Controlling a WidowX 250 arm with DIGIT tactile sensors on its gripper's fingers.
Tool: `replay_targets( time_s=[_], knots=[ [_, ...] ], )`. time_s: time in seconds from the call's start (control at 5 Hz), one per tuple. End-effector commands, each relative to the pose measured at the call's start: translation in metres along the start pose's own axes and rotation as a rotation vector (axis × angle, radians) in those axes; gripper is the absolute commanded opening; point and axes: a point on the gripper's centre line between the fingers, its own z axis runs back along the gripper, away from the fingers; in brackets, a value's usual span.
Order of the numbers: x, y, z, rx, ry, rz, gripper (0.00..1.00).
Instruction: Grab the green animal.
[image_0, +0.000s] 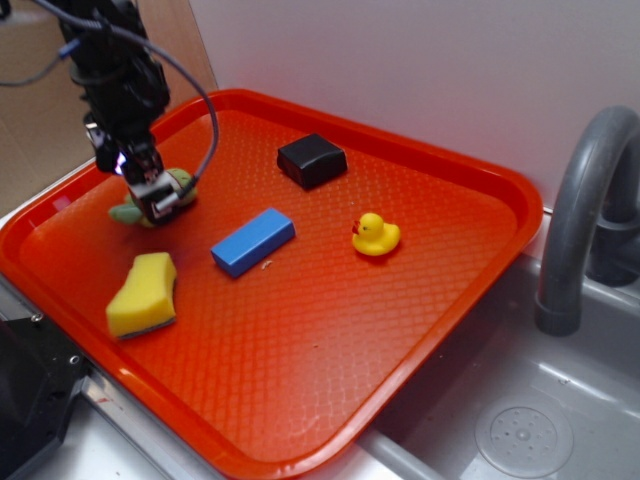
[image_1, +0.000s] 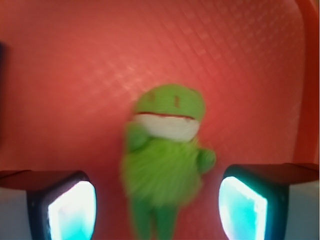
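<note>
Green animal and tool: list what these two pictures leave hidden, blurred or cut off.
- Exterior view: the tool covers most of the green animal; contact cannot be judged.
- Wrist view: the green animal is blurred, its feet cut off by the bottom edge.
- Wrist view: the fingers are cut off below, so their bases do not show.
- Exterior view: the faucet runs off the right edge.

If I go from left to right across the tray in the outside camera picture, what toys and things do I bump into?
Green animal under the gripper → blue block → black block → yellow rubber duck. The yellow sponge lies in front of the animal, so it is left out.
</note>
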Motion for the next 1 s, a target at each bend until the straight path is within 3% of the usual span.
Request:
replay_targets(
  time_s=[0.0,0.4,0.6,0.8],
  knots=[
    [0.012,-0.012,-0.040,-0.048,-0.002,-0.005,0.00],
    [0.007,-0.029,0.001,-0.038,-0.063,0.036,0.00],
    [0.003,-0.023,0.045,-0.046,-0.061,0.067,0.00],
    [0.002,-0.003,0.089,-0.114,-0.107,0.156,0.00]
  ],
)
